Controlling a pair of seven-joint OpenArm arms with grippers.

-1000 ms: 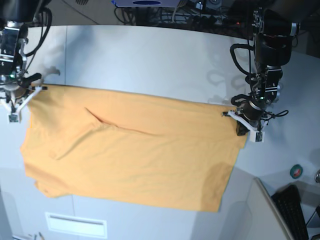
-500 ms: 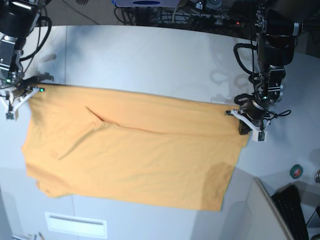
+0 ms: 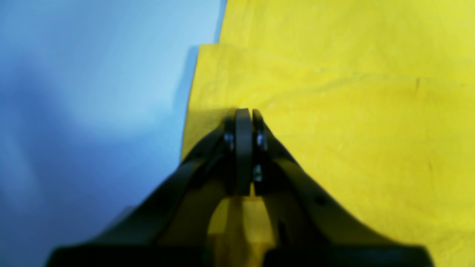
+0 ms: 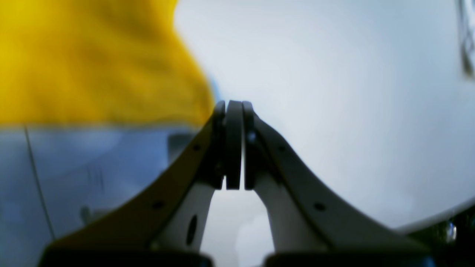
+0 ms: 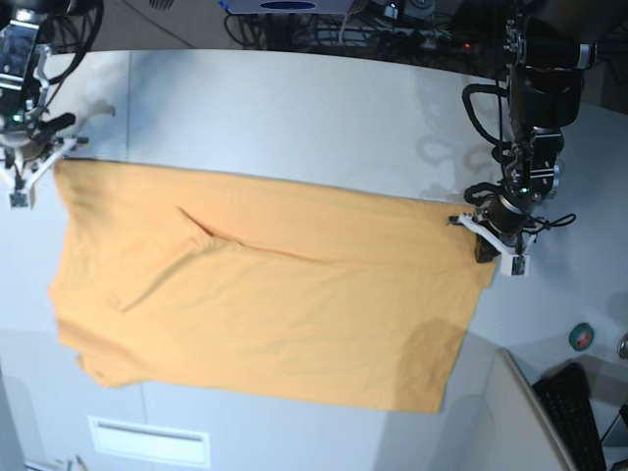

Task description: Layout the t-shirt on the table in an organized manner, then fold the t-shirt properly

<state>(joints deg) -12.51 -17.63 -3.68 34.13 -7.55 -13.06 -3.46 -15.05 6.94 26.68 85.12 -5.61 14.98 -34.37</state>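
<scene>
The orange t-shirt (image 5: pixel 265 294) lies spread wide on the table (image 5: pixel 294 98), plain side up, with a diagonal crease left of its middle. My left gripper (image 5: pixel 486 238) is shut on the shirt's right edge; in the left wrist view its closed tips (image 3: pixel 243 111) pinch a folded hem of the t-shirt (image 3: pixel 352 111). My right gripper (image 5: pixel 41 164) is shut at the shirt's far left corner. In the right wrist view the closed tips (image 4: pixel 233 103) meet the point of the t-shirt (image 4: pixel 92 66) above the table (image 4: pixel 334 92). No print shows.
A black keyboard (image 5: pixel 579 412) and a small green roll (image 5: pixel 582 337) sit at the lower right. Cables and equipment line the far edge. A white slotted panel (image 5: pixel 147 442) lies below the shirt's near edge, beside a grey panel (image 5: pixel 491 412).
My right gripper has moved toward the far edge with the shirt's left corner, drawing that edge straighter. My left gripper has shifted slightly right, and the whole shirt followed.
</scene>
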